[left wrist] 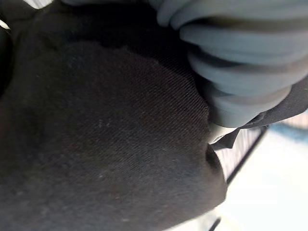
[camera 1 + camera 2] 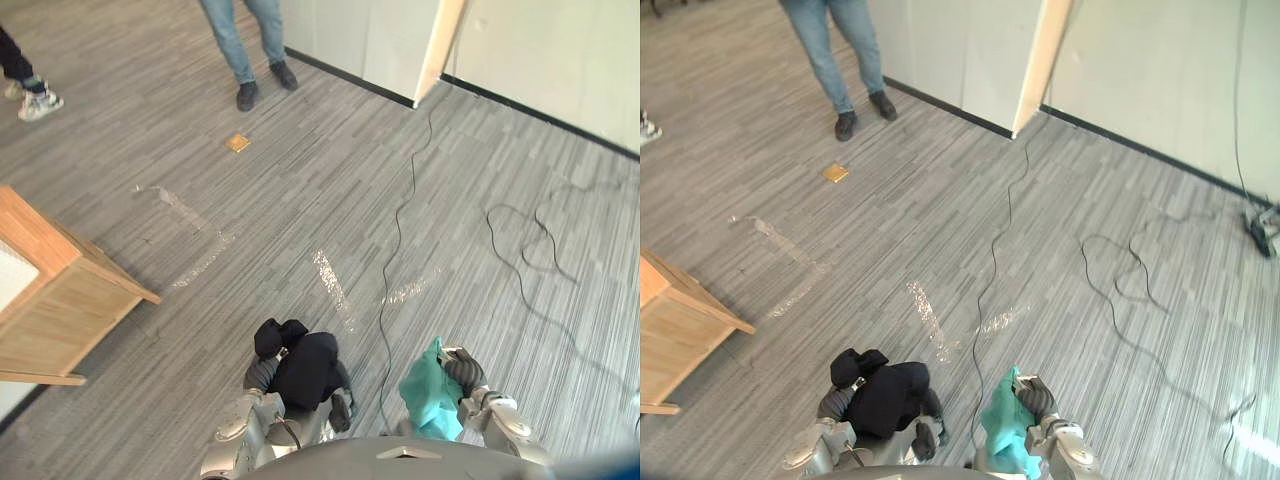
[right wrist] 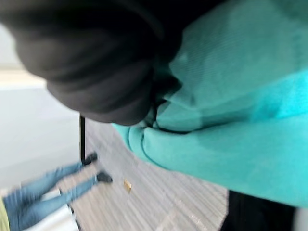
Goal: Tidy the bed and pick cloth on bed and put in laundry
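Near left: crumpled black fabric cloth (image 2: 305,368) draped over left hand (image 2: 259,374) (grip impossible to tell). Near right: bunched teal fabric cloth (image 2: 428,396) clutched in right hand (image 2: 463,369).

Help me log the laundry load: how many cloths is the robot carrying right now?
2. A black cloth is bunched in the left hand, and a teal cloth hangs at the right hand. More could be hidden inside either bundle.

A black cloth (image 1: 106,134) is draping across approx. the whole foreground, bunching up vs. the dark ribbed cover of the left hand (image 1: 240,62). A bit of striped grey floor (image 1: 244,147) is peeking out past the cloth's edge.
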Robot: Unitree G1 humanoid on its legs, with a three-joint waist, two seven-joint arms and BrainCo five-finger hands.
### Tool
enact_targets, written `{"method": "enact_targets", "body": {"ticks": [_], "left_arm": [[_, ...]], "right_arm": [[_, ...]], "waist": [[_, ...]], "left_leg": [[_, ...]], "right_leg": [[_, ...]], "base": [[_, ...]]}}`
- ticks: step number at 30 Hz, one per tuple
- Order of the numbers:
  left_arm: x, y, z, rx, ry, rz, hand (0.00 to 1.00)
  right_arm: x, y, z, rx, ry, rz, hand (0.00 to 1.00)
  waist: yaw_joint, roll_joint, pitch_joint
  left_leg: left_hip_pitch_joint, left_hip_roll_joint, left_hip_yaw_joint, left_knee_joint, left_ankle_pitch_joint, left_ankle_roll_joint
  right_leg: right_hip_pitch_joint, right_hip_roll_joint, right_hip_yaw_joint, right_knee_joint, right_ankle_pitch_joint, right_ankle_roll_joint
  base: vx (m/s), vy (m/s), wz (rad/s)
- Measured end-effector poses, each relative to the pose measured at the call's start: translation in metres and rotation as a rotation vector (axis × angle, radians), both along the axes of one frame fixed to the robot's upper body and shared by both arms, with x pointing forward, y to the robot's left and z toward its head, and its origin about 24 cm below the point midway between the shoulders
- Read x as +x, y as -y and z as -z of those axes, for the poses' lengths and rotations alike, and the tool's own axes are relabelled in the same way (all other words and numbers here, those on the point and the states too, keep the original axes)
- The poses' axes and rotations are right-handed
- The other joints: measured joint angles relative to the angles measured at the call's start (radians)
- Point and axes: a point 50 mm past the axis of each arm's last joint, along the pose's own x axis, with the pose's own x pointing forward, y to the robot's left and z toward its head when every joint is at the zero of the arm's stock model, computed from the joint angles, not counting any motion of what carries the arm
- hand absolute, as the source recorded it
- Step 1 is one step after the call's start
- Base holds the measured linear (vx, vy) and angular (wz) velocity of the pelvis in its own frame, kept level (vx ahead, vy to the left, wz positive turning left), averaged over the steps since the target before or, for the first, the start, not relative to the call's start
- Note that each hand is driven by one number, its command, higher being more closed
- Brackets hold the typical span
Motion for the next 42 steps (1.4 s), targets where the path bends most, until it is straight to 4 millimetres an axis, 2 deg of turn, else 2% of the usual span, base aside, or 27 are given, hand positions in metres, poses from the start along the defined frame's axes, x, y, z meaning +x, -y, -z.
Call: {"method": "enact_targets", "body": {"ticks": [1,3,5,7,9,10,11,12,14,15,16,18,20,23,25,26,27,28,30,32,33,34,36,39,40,41,42], "left_arm": [[-0.003,0.001,0.001,0.003,-0.013,-0.005,1.0],[-0.002,0.0,0.001,0.009,-0.022,-0.01,1.0],[0.002,-0.001,0.0,0.013,-0.03,0.006,1.0],[0.003,-0.001,0.0,0.01,-0.048,0.015,1.0],[-0.003,-0.002,0.004,0.009,-0.074,0.012,1.0],[-0.011,-0.002,0.007,0.006,-0.105,0.013,1.0],[-0.013,0.002,0.009,-0.008,-0.111,0.013,1.0],[-0.018,0.007,0.01,-0.032,-0.114,0.012,1.0],[-0.03,0.014,0.013,-0.063,-0.132,0.003,1.0],[-0.029,0.015,0.012,-0.074,-0.111,0.011,1.0],[-0.025,0.015,0.01,-0.077,-0.088,0.014,1.0],[-0.021,0.014,0.006,-0.082,-0.05,0.016,1.0],[-0.014,0.015,0.0,-0.094,-0.009,0.028,1.0],[-0.011,0.015,-0.002,-0.106,0.013,0.038,1.0],[-0.009,0.015,-0.004,-0.101,0.023,0.044,1.0],[-0.007,0.014,-0.005,-0.097,0.033,0.043,1.0],[-0.006,0.014,-0.006,-0.096,0.04,0.044,1.0],[-0.002,0.012,-0.006,-0.087,0.046,0.045,1.0],[0.005,0.015,-0.008,-0.092,0.058,0.044,1.0],[0.008,0.012,-0.009,-0.08,0.065,0.047,1.0],[0.009,0.011,-0.009,-0.068,0.056,0.051,1.0],[0.007,0.007,-0.007,-0.049,0.026,0.064,1.0],[0.002,0.005,-0.003,-0.018,-0.007,0.079,1.0],[0.0,0.003,-0.002,-0.001,-0.019,0.063,1.0],[-0.001,0.002,-0.002,0.001,-0.02,0.062,1.0],[-0.003,-0.001,-0.002,0.008,-0.024,0.061,1.0],[-0.004,-0.002,-0.002,0.01,-0.023,0.06,1.0]], "right_arm": [[-0.004,-0.002,-0.001,0.002,0.008,-0.005,1.0],[-0.006,-0.007,-0.002,0.014,0.019,-0.004,1.0],[-0.009,-0.009,-0.002,0.02,0.026,0.015,1.0],[-0.009,-0.01,-0.002,0.026,0.023,0.022,1.0],[-0.008,-0.01,-0.002,0.032,0.026,0.031,1.0],[-0.009,-0.006,-0.002,0.033,0.023,0.048,1.0],[-0.01,-0.005,-0.001,0.032,0.021,0.055,1.0],[-0.002,-0.003,-0.004,0.032,0.04,0.066,1.0],[0.003,-0.001,-0.007,0.03,0.048,0.086,1.0],[0.0,-0.001,-0.005,0.032,0.03,0.097,1.0],[-0.001,-0.002,-0.003,0.028,0.013,0.101,1.0],[0.0,-0.001,-0.003,0.028,0.011,0.105,1.0],[0.0,0.002,-0.004,0.019,0.017,0.113,1.0],[-0.003,0.004,-0.003,0.014,0.007,0.125,1.0],[-0.004,0.009,-0.003,0.006,0.007,0.151,1.0],[-0.003,0.012,-0.003,-0.002,0.008,0.169,1.0],[-0.003,0.012,-0.004,-0.003,0.011,0.17,1.0],[-0.002,0.012,-0.004,-0.005,0.02,0.174,1.0],[0.003,0.011,-0.006,-0.007,0.037,0.169,1.0],[0.005,0.006,-0.006,0.001,0.039,0.179,1.0],[0.006,0.0,-0.006,0.014,0.042,0.177,1.0],[0.006,-0.004,-0.005,0.027,0.041,0.181,1.0],[0.004,-0.007,-0.004,0.03,0.037,0.175,1.0],[0.006,-0.013,-0.006,0.038,0.058,0.152,1.0],[0.007,-0.015,-0.007,0.043,0.066,0.148,1.0],[0.005,-0.017,-0.007,0.052,0.064,0.146,1.0],[0.004,-0.017,-0.006,0.054,0.062,0.145,1.0]], "waist": [[-0.01,0.024,0.0],[-0.015,0.028,0.0],[-0.016,0.035,-0.001],[-0.014,0.021,-0.003],[-0.008,0.005,-0.006],[-0.013,0.038,-0.013],[-0.012,0.067,-0.019],[-0.009,0.086,-0.022],[-0.017,0.089,-0.023],[-0.015,0.113,-0.029],[-0.007,0.126,-0.023],[-0.004,0.121,-0.023],[0.013,0.115,-0.021],[0.013,0.099,-0.013],[0.015,0.089,-0.008],[0.021,0.081,-0.003],[0.026,0.074,-0.002],[0.039,0.051,-0.014],[0.039,0.033,-0.014],[0.036,0.014,-0.011],[0.029,-0.021,-0.005],[0.012,-0.036,-0.001],[-0.008,-0.033,0.001],[-0.021,-0.019,0.007],[-0.023,-0.011,0.011],[-0.033,-0.001,0.014],[-0.038,0.003,0.012]], "left_leg": [[0.048,0.014,-0.072,0.0,-0.021,-0.009],[0.098,0.036,-0.174,-0.002,-0.048,-0.032],[0.109,0.068,-0.28,0.009,-0.088,-0.068],[0.119,0.083,-0.397,0.043,-0.151,-0.117],[0.14,0.087,-0.461,0.084,-0.222,-0.153],[0.171,0.128,-0.501,0.103,-0.27,-0.175],[0.178,0.151,-0.508,0.125,-0.284,-0.18],[0.156,0.168,-0.476,0.223,-0.26,-0.178],[0.084,0.202,-0.363,0.436,-0.178,-0.228],[0.021,0.261,-0.284,0.585,-0.091,-0.264],[-0.04,0.316,-0.238,0.734,-0.011,-0.27],[-0.15,0.305,-0.211,0.865,-0.051,-0.275],[-0.221,0.283,-0.126,0.837,-0.099,-0.279],[-0.235,0.237,0.041,0.48,-0.129,-0.263],[-0.215,0.182,0.112,0.147,-0.027,-0.259],[-0.215,0.168,0.16,0.012,0.095,-0.232],[-0.213,0.168,0.185,0.012,0.134,-0.214],[-0.212,0.139,0.206,0.022,0.092,-0.14],[-0.212,0.122,0.199,0.052,0.033,-0.112],[-0.152,0.089,0.171,0.039,0.014,-0.084],[-0.09,0.055,0.143,0.019,-0.009,-0.08],[-0.031,0.034,0.101,0.013,-0.035,-0.082],[0.057,0.034,0.042,0.001,-0.059,-0.082],[0.156,0.051,-0.048,-0.03,-0.093,-0.097],[0.169,0.067,-0.077,-0.029,-0.102,-0.106],[0.186,0.093,-0.131,-0.024,-0.112,-0.124],[0.187,0.103,-0.154,-0.024,-0.119,-0.136]], "right_leg": [[-0.043,-0.003,0.03,-0.053,-0.025,0.007],[-0.117,0.022,0.097,-0.228,-0.058,0.034],[-0.156,0.085,0.165,-0.561,-0.043,0.074],[-0.171,0.116,0.292,-0.991,0.085,0.145],[-0.198,0.11,0.38,-1.04,0.146,0.185],[-0.184,0.14,0.387,-0.972,0.226,0.181],[-0.188,0.164,0.381,-0.918,0.202,0.162],[-0.193,0.171,0.362,-0.827,0.132,0.096],[-0.149,0.159,0.3,-0.766,0.077,0.014],[-0.09,0.172,0.25,-0.772,0.038,-0.006],[-0.01,0.195,0.226,-0.817,0.012,-0.03],[0.078,0.206,0.207,-0.9,0.0,-0.05],[0.153,0.205,0.175,-0.983,0.001,-0.053],[0.247,0.194,0.098,-1.049,-0.012,-0.045],[0.289,0.181,0.071,-1.051,-0.03,-0.007],[0.321,0.173,0.065,-1.056,-0.054,0.029],[0.336,0.164,0.066,-1.061,-0.064,0.042],[0.344,0.14,0.072,-1.065,-0.076,0.051],[0.312,0.113,0.076,-0.984,-0.065,0.067],[0.219,0.046,0.079,-0.67,-0.05,0.097],[0.108,-0.022,0.103,-0.369,0.011,0.112],[0.029,-0.063,0.129,-0.142,0.003,0.098],[-0.048,-0.065,0.138,-0.034,-0.018,0.074],[-0.181,-0.015,0.144,-0.168,-0.064,0.073],[-0.194,0.015,0.147,-0.301,-0.066,0.078],[-0.192,0.075,0.17,-0.588,-0.035,0.077],[-0.19,0.098,0.188,-0.702,-0.001,0.077]], "base": [[0.64,-0.187,1.71],[0.66,-0.298,1.7],[0.46,-0.352,1.47],[0.51,-0.534,1.43],[0.5,-0.622,1.15],[0.46,-0.579,1.03],[0.45,-0.52,0.79],[0.41,-0.49,0.55],[0.4,-0.489,0.78],[0.48,-0.486,1.08],[0.47,-0.44,1.11],[0.39,-0.336,0.68],[0.32,-0.221,0.32],[0.3,-0.085,0.36],[0.47,-0.033,0.36],[0.47,0.034,0.11],[0.57,0.063,0.05],[0.61,0.078,-0.01],[0.52,0.099,0.1],[0.48,0.127,0.4],[0.52,0.086,0.8],[0.52,0.058,0.88],[0.54,-0.027,0.95],[0.44,-0.1,0.82],[0.38,-0.195,1.34],[0.46,-0.293,1.16],[0.39,-0.29,1.23]]}}
